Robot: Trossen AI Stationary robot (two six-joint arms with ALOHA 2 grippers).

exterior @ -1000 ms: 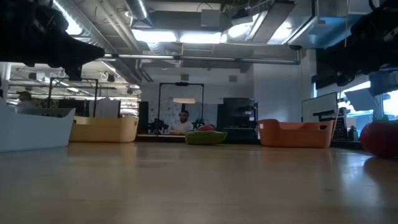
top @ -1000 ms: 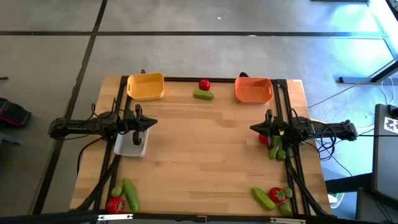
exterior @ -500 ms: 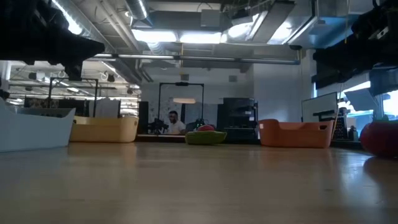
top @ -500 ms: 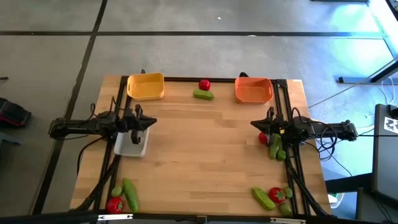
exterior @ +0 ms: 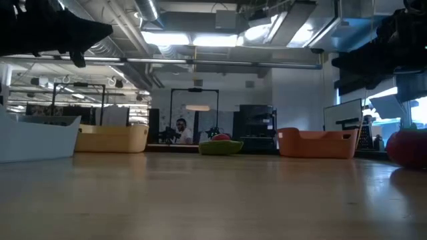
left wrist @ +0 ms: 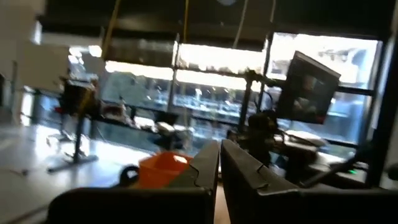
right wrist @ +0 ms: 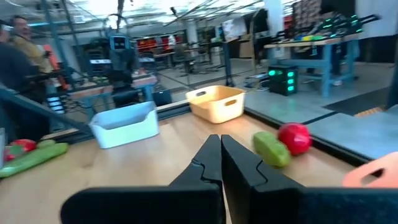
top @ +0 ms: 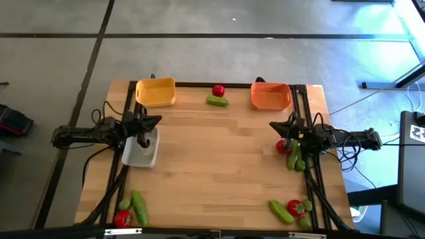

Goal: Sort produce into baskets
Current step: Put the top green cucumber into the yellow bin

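Observation:
The yellow basket [top: 155, 91] and the orange basket [top: 270, 95] stand at the table's far edge. A red piece [top: 218, 90] and a green cucumber piece [top: 216, 101] lie between them. The whitish tray [top: 141, 149] stands at the left. My left gripper [top: 158, 121] is shut and empty above the tray's far end; its fingertips show closed in the left wrist view [left wrist: 219, 146]. My right gripper [top: 273, 126] is shut and empty, just on the far side of a red piece [top: 283, 147] and green pieces [top: 293, 158] on the table at the right.
More produce lies at the near left corner, a red piece [top: 121, 218] and a cucumber piece [top: 139, 207], and at the near right corner [top: 292, 210]. Dark rails run along both sides of the table [top: 199, 159]. People show in the room behind.
My left gripper has swung toward the table's far edge and risen, its fingers tipping upward. My right gripper has drifted a little toward the far edge. The produce and the baskets have stayed where they were.

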